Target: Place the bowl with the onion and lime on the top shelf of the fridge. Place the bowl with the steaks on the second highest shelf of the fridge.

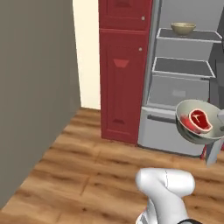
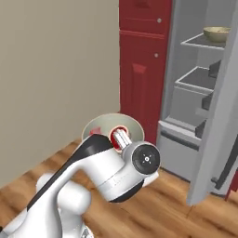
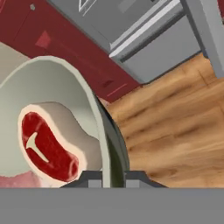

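Gripper (image 3: 107,177) clamped on the rim of the steak bowl (image 1: 197,121), tilted, steaks (image 1: 199,120) inside. Held low before the open fridge (image 1: 183,87), below and short of the second highest shelf (image 1: 183,66). Up and inward from here to reach it; other bowl (image 1: 183,29) already on the top shelf (image 1: 190,36).

Steaks (image 1: 199,120) in bowl (image 1: 188,131), before open fridge (image 1: 175,94).

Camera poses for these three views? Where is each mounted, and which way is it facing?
Left base view: behind-left, facing the open fridge; white arm bottom right.
Right base view: behind-right, same fridge; arm lower left.
Hand view: on the hand, along the gripper shut on the steak bowl's rim.
Shared: steak bowl, shelf bowl.
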